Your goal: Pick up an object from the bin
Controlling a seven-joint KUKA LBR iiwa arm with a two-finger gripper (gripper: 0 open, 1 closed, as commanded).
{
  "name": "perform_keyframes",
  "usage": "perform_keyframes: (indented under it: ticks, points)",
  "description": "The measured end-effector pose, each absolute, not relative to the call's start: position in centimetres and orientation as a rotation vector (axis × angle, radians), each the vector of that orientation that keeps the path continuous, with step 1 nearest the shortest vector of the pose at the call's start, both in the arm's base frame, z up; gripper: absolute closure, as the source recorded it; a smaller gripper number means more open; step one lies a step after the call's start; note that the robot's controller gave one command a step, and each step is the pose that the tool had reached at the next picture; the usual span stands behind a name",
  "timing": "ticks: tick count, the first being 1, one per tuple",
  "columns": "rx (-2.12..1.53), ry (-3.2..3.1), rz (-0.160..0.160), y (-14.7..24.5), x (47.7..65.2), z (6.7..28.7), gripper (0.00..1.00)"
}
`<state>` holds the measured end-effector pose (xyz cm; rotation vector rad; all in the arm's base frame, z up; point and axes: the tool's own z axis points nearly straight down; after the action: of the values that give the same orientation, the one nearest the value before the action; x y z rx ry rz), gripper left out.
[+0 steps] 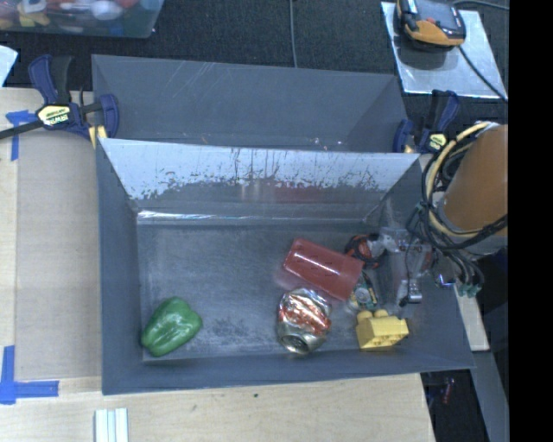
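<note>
The arm's gripper [403,280] hangs low at the right end of the grey bin [259,108]; whether it is spread or closed cannot be told. A yellow toy block [381,330] lies just beside it, toward the near wall. A red plastic cup [321,268] and crushed can [303,320] lie left of it, and a green pepper [171,326] lies well apart at the near-left corner.

a green toy pepper [171,326] lies on its side in the front left corner of the bin [121,285]. a crushed shiny can [303,320] with red print sits near the front wall, well apart from the pepper. outside, at the upper right, an orange-and-black device [429,23] rests on a pale sheet [432,73].
</note>
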<state>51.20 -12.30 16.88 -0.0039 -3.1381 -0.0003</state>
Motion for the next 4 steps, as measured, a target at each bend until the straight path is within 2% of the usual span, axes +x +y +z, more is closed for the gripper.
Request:
perform_keyframes:
  ticks: [1, 2, 3, 4]
  points:
    - [0.0, -3.146, 0.002, -12.2, 51.5, 17.2, 0.0]
    - [0.038, -3.154, 0.004, -8.5, 57.4, 9.7, 0.0]
    - [0.081, -3.15, 0.006, -5.2, 57.6, 9.9, 0.0]
    - [-0.067, -3.15, 0.0, -0.1, 57.3, 10.1, 0.0]
